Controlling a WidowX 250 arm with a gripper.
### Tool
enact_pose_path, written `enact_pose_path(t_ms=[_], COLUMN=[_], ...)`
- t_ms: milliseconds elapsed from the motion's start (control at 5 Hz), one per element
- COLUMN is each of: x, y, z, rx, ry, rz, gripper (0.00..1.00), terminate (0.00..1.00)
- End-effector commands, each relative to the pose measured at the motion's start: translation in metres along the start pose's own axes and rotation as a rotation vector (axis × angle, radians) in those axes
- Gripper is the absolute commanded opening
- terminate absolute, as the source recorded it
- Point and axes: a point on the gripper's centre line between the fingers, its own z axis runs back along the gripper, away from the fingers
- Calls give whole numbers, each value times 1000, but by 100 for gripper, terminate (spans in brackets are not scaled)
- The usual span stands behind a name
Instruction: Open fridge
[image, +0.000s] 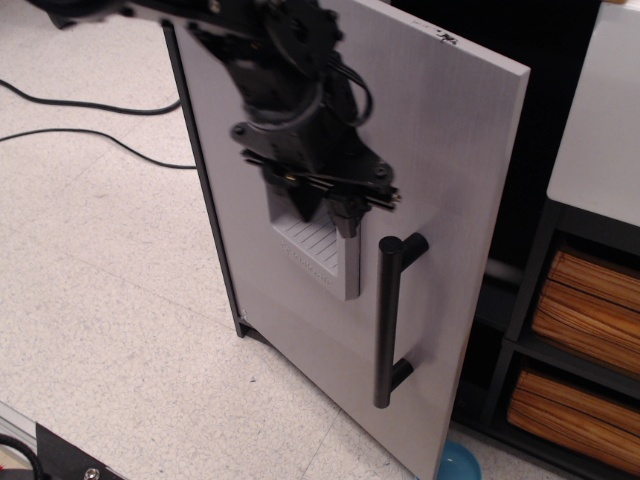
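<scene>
The fridge (300, 300) stands on the floor (110, 300) at centre frame, its grey door (450, 150) swung partway out from the hinge on the left, with dark interior showing past the free right edge. The black bar handle (387, 320) runs vertically near that free edge, fixed by two short standoffs, and nothing is touching it. The claw (335, 212) hangs in front of the dispenser recess (315, 245), up and left of the handle's top end and apart from it; it grips nothing, but its fingers are blurred and seen end-on, so whether they are spread or drawn together cannot be told. Judgement on handling: the door looks like a light, rigid panel — it should swing with little force and not flex. The handle is smooth, round and probably slippery, so a hold across the bar between the standoffs is the soundest place; a hooking pull behind it would also serve. The cabinet itself appears small and light — a hard pull may drag or tip it rather than turn the hinge. A blue bowl (470, 462) sits on the floor beneath the door's lower corner and could foul further travel. A shelf unit (575, 320) with wood-coloured drawers stands just to the right.
</scene>
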Motion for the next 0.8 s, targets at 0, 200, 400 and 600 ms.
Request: enact_pose_path(t_ms=[0,200,400,600], x=[-23,-26,-22,-13], y=[-17,-51,-93,-124], z=[6,-11,-38,-66], rx=[49,38,7,6], ry=[127,156,175,174], rz=[-19,-64,-152,-195], gripper=[100,100,100,100], terminate=[0,0,0,0])
